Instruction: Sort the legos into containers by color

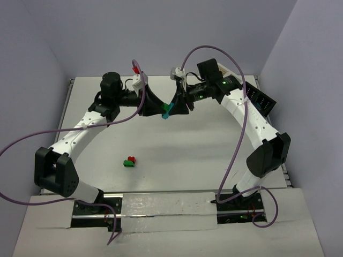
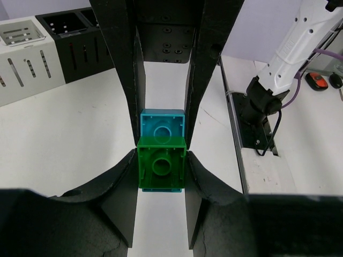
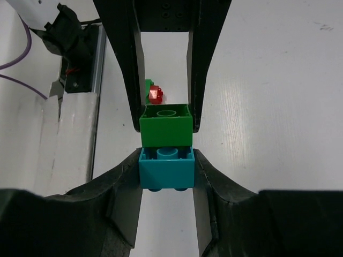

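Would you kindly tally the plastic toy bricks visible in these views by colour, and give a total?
Green plastic toy bricks: 2 (held green brick; loose green brick)
Teal plastic toy brick: 1
Red plastic toy brick: 1
Total: 4

Teal lego (image 1: 168, 111) pinched mid-table, red-green pair (image 1: 129, 161) nearer (on table (image 1: 193, 155))

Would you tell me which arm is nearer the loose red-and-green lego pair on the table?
Left. The left arm arcs close by on the left of the lego pair; the right arm stands well off to its right.
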You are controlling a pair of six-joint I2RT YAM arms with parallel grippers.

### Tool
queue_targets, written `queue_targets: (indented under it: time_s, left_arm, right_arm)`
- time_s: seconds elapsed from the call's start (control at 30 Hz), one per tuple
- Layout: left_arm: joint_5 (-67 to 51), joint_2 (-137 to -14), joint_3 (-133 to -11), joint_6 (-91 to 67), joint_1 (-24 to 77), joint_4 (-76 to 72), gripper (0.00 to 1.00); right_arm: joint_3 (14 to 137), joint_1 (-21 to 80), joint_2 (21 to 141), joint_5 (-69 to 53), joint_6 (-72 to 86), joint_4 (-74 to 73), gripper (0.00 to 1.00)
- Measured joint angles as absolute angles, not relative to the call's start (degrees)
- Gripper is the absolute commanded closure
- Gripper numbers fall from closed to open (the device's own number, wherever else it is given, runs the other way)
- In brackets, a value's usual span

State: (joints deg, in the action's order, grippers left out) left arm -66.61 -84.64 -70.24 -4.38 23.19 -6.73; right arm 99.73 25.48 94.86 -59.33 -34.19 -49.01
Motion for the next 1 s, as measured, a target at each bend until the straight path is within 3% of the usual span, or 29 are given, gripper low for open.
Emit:
queue_targets:
  time_s: [0.33, 0.7, 0.87, 1.0]
  left_arm:
    - [-61.38, -84.55, -71.16, -5.19, 15.8, -7.31, 1.0]
    - [-47.02, -84.69, -73.12, -3.36, 19.03, -2.5, 1.0]
    - [-43.51, -86.2, -74.03, -1.49, 22.77, -0.38, 1.0]
    - [-42.25, -88.1, -75.53, 0.06, 23.65, 1.1, 1.0]
  right_arm:
    - [93.69, 20.98, 90.85, -48.18, -43.58, -58.33, 1.0]
    - [93.4, -15.45, 88.46, -35.27, -42.69, -59.68, 1.0]
    - [99.77, -25.39, 91.78, -30.92, -41.31, -59.27, 1.0]
    - [103.32, -27.84, 96.19, -27.72, -38.74, -57.42, 1.0]
